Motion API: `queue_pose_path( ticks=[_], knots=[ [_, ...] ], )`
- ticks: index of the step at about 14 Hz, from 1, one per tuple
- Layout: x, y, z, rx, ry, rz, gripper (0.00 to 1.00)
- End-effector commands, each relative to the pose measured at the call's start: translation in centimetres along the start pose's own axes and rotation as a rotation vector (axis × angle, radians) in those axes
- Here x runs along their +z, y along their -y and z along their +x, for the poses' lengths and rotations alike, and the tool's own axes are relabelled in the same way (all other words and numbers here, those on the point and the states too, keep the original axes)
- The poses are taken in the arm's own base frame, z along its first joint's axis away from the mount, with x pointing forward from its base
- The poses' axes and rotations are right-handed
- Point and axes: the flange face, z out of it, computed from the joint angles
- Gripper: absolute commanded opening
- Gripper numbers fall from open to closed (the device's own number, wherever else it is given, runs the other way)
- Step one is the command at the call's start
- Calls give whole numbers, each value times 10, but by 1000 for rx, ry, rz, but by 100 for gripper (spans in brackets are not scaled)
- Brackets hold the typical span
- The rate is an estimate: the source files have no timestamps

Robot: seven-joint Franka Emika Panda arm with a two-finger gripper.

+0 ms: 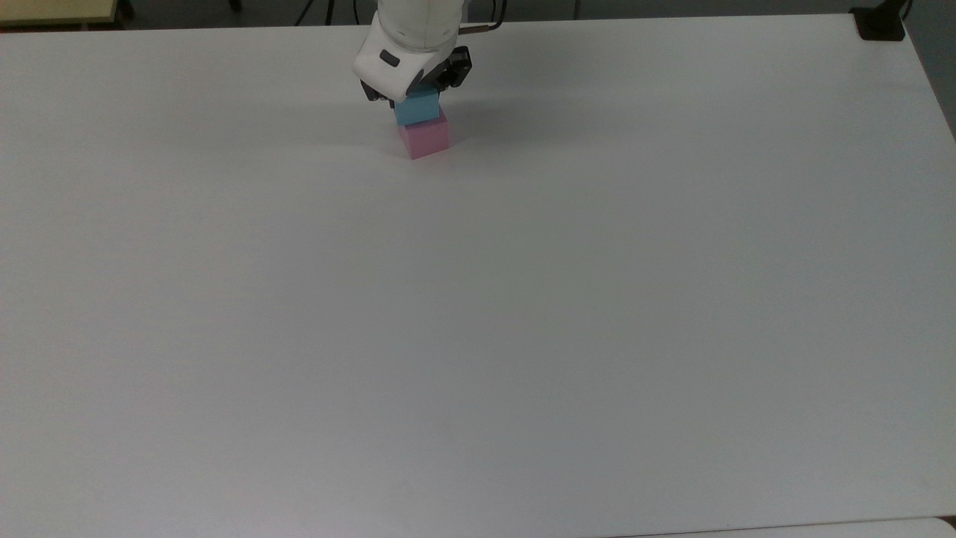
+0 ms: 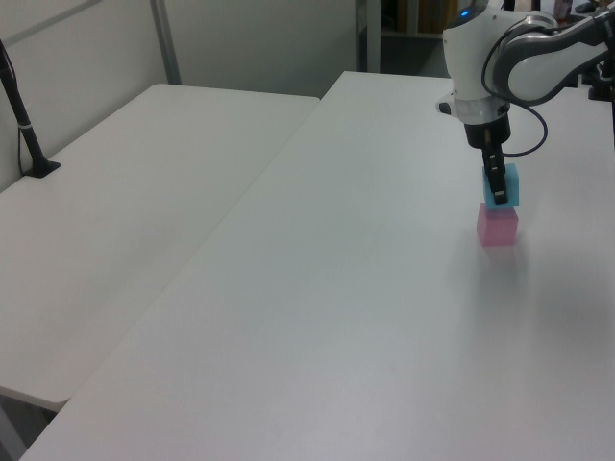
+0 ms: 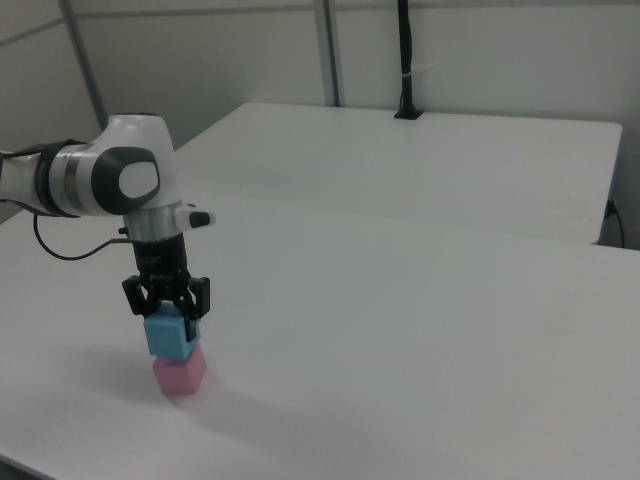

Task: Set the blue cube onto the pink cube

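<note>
The gripper (image 3: 168,318) points straight down and is clenched around the blue cube (image 3: 170,335), its fingers (image 2: 494,184) on opposite faces. The blue cube sits on top of the pink cube (image 3: 180,371), seemingly in contact, though from the right view it looks turned a little off the pink one's edges. The pink cube (image 1: 425,137) rests on the white worktop (image 1: 478,314), close to the far edge in the top view.

Even, diffuse overhead light on the white surface (image 1: 478,299); faint soft shadows near its far edge; slightly grainy.
</note>
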Motion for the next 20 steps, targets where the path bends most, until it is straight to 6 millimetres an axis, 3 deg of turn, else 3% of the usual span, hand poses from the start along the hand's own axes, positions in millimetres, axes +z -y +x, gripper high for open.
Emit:
queue_pose_path(
  ticks=[1, 2, 3, 4, 8, 10, 11, 14, 16, 17, 20],
  knots=[
    [2, 4, -12, -27, -25, -12, 20],
    [6, 5, -14, -29, -16, -11, 39],
    [7, 5, -14, -28, -15, -10, 76],
    [8, 4, -14, -23, -13, -11, 100],
    [1, 0, -18, 14, -26, -7, 100],
    [-13, -2, -22, 33, -49, -6, 100],
    [-32, -5, -25, 53, -84, -6, 100],
    [-118, -27, -36, 131, -155, 7, 100],
    [-160, -47, -45, 176, -198, 11, 100],
    [-183, -47, -49, 190, -220, 8, 100],
    [-213, -69, -62, 314, -268, 63, 100]
  ],
)
